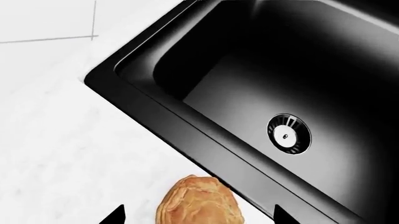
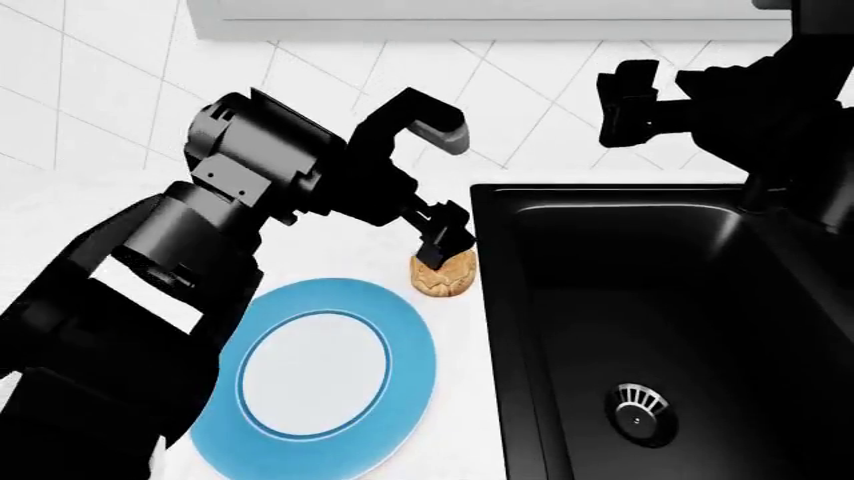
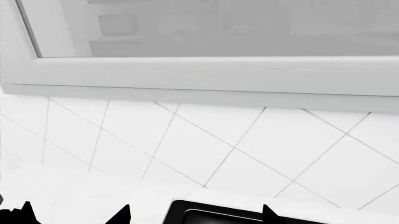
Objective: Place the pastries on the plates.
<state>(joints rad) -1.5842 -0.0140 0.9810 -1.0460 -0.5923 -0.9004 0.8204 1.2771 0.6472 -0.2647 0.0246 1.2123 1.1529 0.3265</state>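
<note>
Currently, step in hand: closing in on the flaky pastry (image 2: 443, 275), judged as the approach before the grasp; not yet lifted, resting on the white desk (image 2: 80, 215).
Next move: judged to call for a short descent, a squeeze on the pastry, then a lift and a carry toward the robot to the light-blue-rimmed plate (image 2: 407, 375).
Left gripper (image 2: 441, 240): right above the pastry in the head view; spread wide, both fingertips showing at the picture edge in the left wrist view with the pastry (image 1: 198, 201) between them, touching neither as far as can be told.
Pastry position: on the desk just beside the rim of the black sink (image 2: 497, 300), near the far edge of the plate but not on it.
Plate: empty white centre, flat on the desk, close to the robot.
Right gripper (image 2: 630, 100): raised high over the far side of the sink, facing the tiled wall (image 3: 237, 144); holding nothing seen; opening cannot be told.
Other pastry and solid blue plate: not in view.
Risk: judged a nudge into the sink if the descent drifts sideways.
</note>
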